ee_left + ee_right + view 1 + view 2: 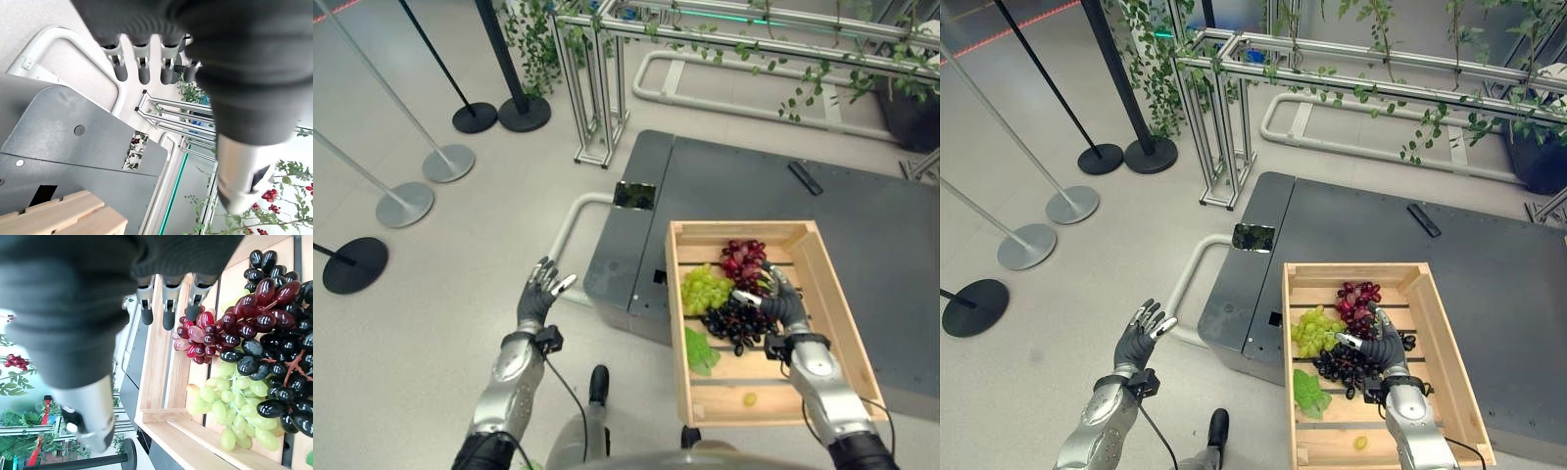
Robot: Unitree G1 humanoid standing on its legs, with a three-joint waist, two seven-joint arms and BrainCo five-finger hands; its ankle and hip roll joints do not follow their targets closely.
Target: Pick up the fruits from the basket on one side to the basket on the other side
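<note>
The wooden crate [847,304] sits right of centre in the left eye view, on the dark grey table [891,225]; it serves as the source basket, and the fruit lies heaped toward its upper left: green grapes [704,288] at the left, red grapes [741,258] above, black grapes [734,320] below them, touching one another; a green leaf [700,350] and a single loose grape [750,399] lie lower down on the slats; the right hand [781,301] hangs over the black and red bunches, fingers straight and relaxed with the thumb apart, closed on nothing, which reads as a reach lined up over the heap so that the fingers can come down around a bunch; the right wrist view shows the dark fingertips [167,319] just short of the red cluster, so no grasp is made yet; the left hand [541,292] is spread and empty at the lower left, over the floor beside the table, probably kept clear; a small dark remote-like object [805,177] lies toward the upper right on the table
</note>
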